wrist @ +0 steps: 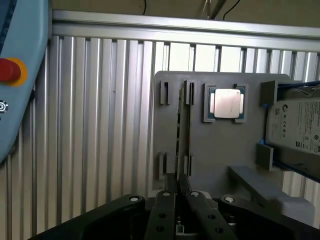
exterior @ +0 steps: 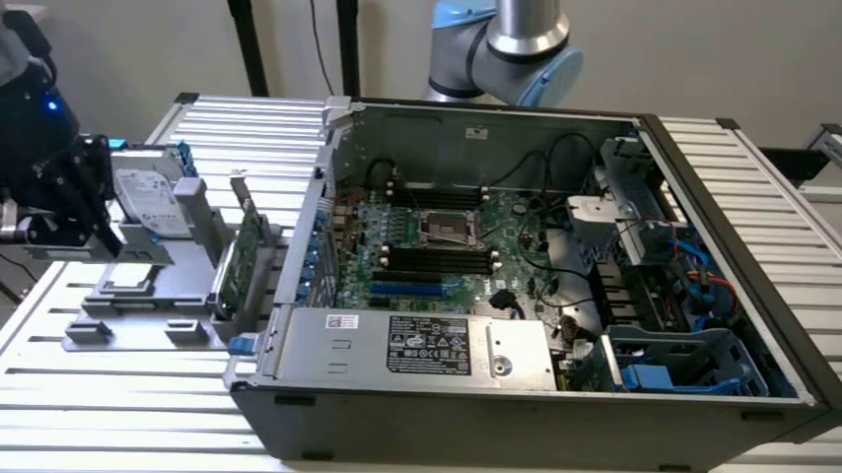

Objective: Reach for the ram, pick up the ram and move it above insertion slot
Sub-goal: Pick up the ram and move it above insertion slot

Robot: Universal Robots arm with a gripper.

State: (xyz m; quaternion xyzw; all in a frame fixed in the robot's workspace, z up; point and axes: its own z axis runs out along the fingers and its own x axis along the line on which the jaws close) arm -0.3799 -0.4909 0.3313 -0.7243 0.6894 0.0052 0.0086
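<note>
The ram [wrist: 183, 125] is a thin green stick seen edge-on, running over the grey holder [wrist: 220, 150]. My gripper [wrist: 177, 179] has its black fingers [wrist: 165, 210] pressed together on the ram. In the exterior view my gripper [exterior: 82, 225] hangs over the grey holder [exterior: 145, 296] at the exterior view's left, outside the computer case, and the ram sticks out on both sides of its fingers. The black insertion slot [exterior: 435, 258] lies among parallel black slots on the motherboard inside the open case, well to the exterior view's right of my gripper.
On the holder stand a silver hard drive [exterior: 142, 192], a green expansion card [exterior: 235, 261] and a processor chip [wrist: 226, 102]. The case wall [exterior: 315, 227] rises between holder and motherboard. A blue pendant with a red button [wrist: 7, 70] lies on the ribbed table.
</note>
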